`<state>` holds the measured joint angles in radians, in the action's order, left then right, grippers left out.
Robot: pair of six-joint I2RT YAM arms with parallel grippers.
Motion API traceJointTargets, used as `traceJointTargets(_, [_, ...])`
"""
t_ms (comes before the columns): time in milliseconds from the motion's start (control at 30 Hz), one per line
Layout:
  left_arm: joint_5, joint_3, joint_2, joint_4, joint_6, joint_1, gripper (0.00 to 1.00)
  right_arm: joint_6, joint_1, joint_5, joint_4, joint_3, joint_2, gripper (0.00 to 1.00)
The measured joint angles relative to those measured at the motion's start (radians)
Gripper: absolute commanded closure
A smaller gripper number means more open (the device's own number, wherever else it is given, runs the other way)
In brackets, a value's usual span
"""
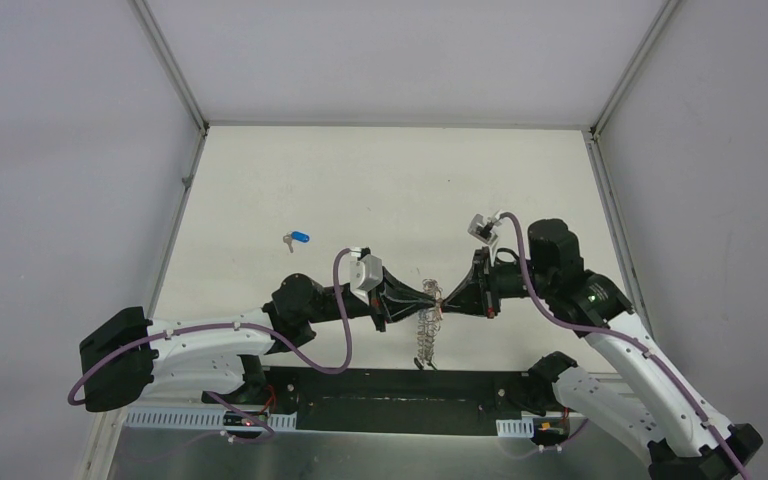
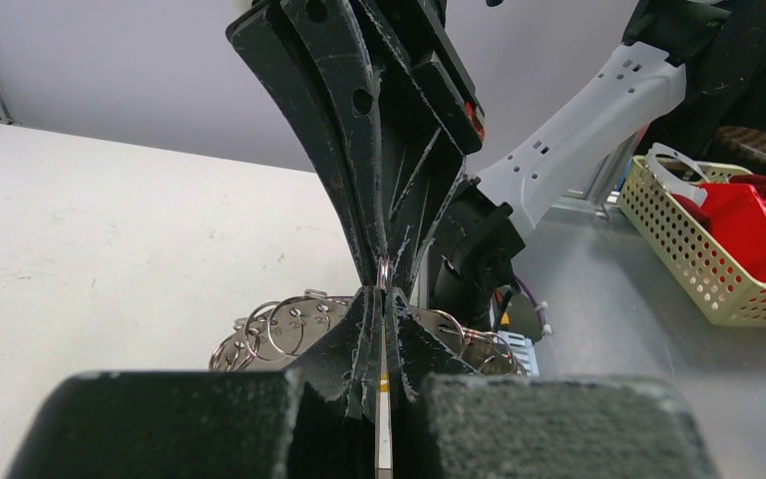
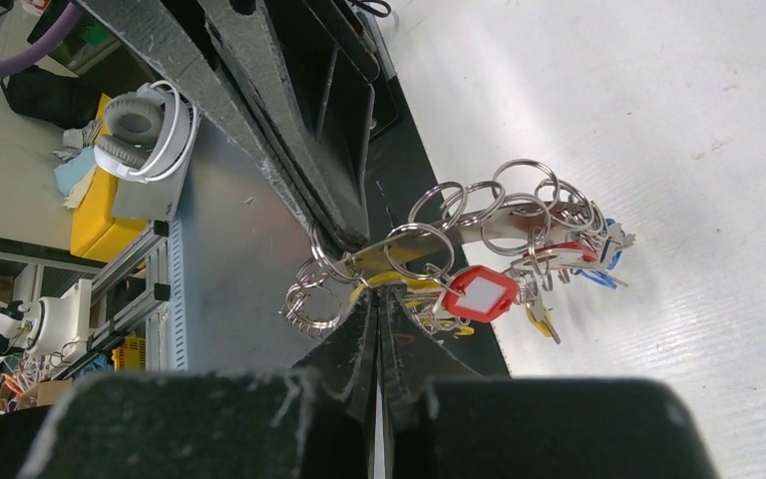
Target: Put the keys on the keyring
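Note:
My two grippers meet tip to tip above the table's near edge. The keyring (image 1: 426,335), a silvery bunch of split rings, hangs below them. The left gripper (image 1: 427,293) is shut on one of its rings. The right gripper (image 1: 447,297) is shut on the bunch from the other side. In the right wrist view the keyring (image 3: 504,215) spreads out with a red tag (image 3: 479,294), blue tags (image 3: 603,269) and a yellow-tagged key (image 3: 539,321); a yellow tag edge sits at the right gripper (image 3: 377,296). A small ring (image 2: 384,271) shows at the left gripper (image 2: 383,291). One blue-tagged key (image 1: 297,238) lies alone on the table, far left.
White enclosure walls stand round the table (image 1: 390,180). A black strip (image 1: 400,385) runs along the near edge between the arm bases. Off the table are a perforated basket (image 2: 703,269) with red parts and headphones (image 3: 145,125).

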<state>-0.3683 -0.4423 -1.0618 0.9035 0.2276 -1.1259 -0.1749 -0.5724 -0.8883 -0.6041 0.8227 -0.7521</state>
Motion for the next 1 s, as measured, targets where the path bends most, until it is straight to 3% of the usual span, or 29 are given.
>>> traceJointTargets(233, [-0.004,0.000,0.000,-0.006,0.000,0.000,1.00,-0.019,0.002,-0.018,0.047,-0.026,-0.016,0.99])
traceJointTargets(667, [-0.005,0.000,0.000,0.003,0.000,0.000,1.00,-0.029,0.002,-0.018,0.076,-0.036,-0.004,0.59])
traceJointTargets(1000, [-0.005,0.000,0.000,0.002,0.000,0.000,1.00,0.135,0.002,-0.007,0.032,-0.036,0.203,0.54])
